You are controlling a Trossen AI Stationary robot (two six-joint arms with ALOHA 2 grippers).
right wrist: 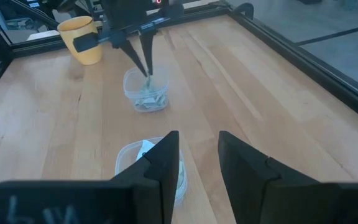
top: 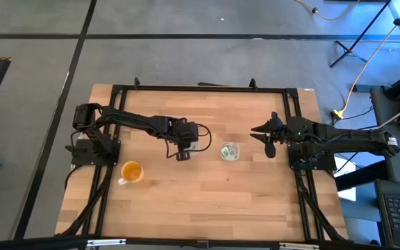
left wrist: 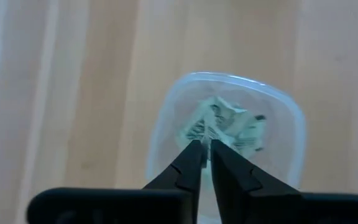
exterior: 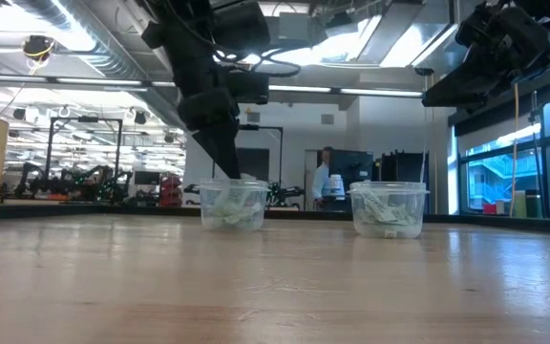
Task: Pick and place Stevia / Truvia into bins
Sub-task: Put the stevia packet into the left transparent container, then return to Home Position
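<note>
Packets (left wrist: 225, 124) lie in the bin (left wrist: 166, 118) just under the left claw (left wrist: 206, 144), tips nearly closed; right claw (right wrist: 199, 146) hangs apart, fingers parted, to the right of the other bin (right wrist: 129, 154)

Smooth pale wood table (top: 207, 191), clear glossy plastic bins (exterior: 388, 209), crumpled paper packets (left wrist: 225, 124), matt dark hand (left wrist: 206, 146)

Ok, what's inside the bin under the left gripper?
Green and white packets lie piled in that bin. The left gripper dips into it, fingertips nearly shut, hiding whatever lies beneath them.
</note>
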